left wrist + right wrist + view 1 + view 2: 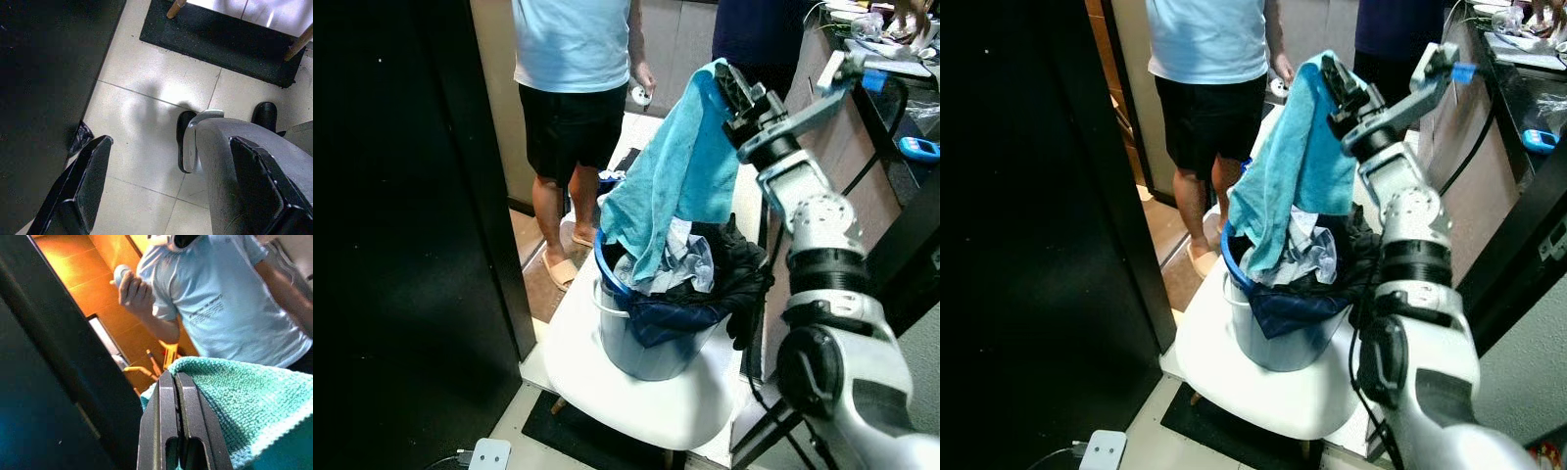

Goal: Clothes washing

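My right gripper (726, 80) is raised high above the bucket, shut on the top edge of a turquoise towel (680, 171). The towel hangs down with its lower end still draped into the bucket (641, 348). In the right wrist view the black fingers (177, 426) press together over the towel's (244, 401) terry edge. The bucket is grey-blue with a blue rim, stuffed with dark and pale clothes (705, 269), and stands on a white chair seat (626, 392). My left gripper (171, 191) hangs open over the tiled floor, holding nothing.
A person (573, 78) in a light blue shirt and black shorts stands just behind the bucket, holding a small white object. A dark panel (401, 245) fills the left side. A counter (881, 69) with clutter runs along the right. A black mat (220, 39) lies under the chair.
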Controlling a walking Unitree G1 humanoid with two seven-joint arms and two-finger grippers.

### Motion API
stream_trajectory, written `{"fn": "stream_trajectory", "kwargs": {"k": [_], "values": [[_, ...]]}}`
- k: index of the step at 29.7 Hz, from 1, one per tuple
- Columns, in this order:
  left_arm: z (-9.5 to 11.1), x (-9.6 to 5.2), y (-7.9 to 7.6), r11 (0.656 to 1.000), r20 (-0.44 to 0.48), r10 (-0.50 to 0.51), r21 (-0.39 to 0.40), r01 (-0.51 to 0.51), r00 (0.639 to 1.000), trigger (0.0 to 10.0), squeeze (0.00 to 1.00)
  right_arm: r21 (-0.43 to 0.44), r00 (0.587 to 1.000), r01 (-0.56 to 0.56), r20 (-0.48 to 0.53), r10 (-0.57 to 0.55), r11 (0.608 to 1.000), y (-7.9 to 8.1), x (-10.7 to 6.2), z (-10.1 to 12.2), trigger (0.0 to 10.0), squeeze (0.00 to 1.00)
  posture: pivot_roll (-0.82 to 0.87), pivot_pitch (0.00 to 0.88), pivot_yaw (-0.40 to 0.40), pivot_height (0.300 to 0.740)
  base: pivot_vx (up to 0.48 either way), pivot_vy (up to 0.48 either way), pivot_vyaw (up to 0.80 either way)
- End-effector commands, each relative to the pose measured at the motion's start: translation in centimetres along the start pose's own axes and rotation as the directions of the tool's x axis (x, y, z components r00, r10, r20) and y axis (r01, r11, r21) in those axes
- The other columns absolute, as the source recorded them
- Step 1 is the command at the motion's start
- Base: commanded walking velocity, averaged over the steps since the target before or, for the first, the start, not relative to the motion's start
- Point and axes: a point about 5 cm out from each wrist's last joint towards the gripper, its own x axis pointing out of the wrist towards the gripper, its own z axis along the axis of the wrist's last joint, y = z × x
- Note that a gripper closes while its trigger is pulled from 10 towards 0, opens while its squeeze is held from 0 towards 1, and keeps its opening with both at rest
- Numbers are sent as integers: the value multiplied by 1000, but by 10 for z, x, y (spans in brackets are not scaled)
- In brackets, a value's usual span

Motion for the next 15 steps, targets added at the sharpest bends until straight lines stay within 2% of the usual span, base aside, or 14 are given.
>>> {"fn": "stream_trajectory", "kwargs": {"k": [1,2,3,7,11,15], "values": [[-18,-5,-8,1000,-77,-29,1,29,997,10000,0,-22,999,23,32,-22,999,0,2,10,0,0,155,0,-63,740,0,0,0],[-18,-5,-8,1000,-77,-29,1,29,997,10000,0,-22,999,23,32,-22,999,0,2,10,0,0,155,0,-63,740,0,0,0],[-19,-6,-8,1000,-82,-30,1,30,996,10000,0,-32,998,22,63,-20,999,3,5,22,0,0,154,0,-60,740,0,0,0],[-20,-6,-7,1000,-90,-30,0,30,996,10000,0,-54,995,-10,103,15,998,12,8,39,0,0,153,0,-61,740,0,0,0],[-21,-6,-7,1000,-98,-30,-2,30,995,10000,0,-83,992,-59,103,68,995,16,6,44,0,0,150,0,-63,740,0,0,0],[-23,-6,-8,1000,-121,-30,-5,30,992,10000,0,-82,968,-251,9,252,965,27,-6,29,0,0,146,0,-61,740,0,0,0]]}}
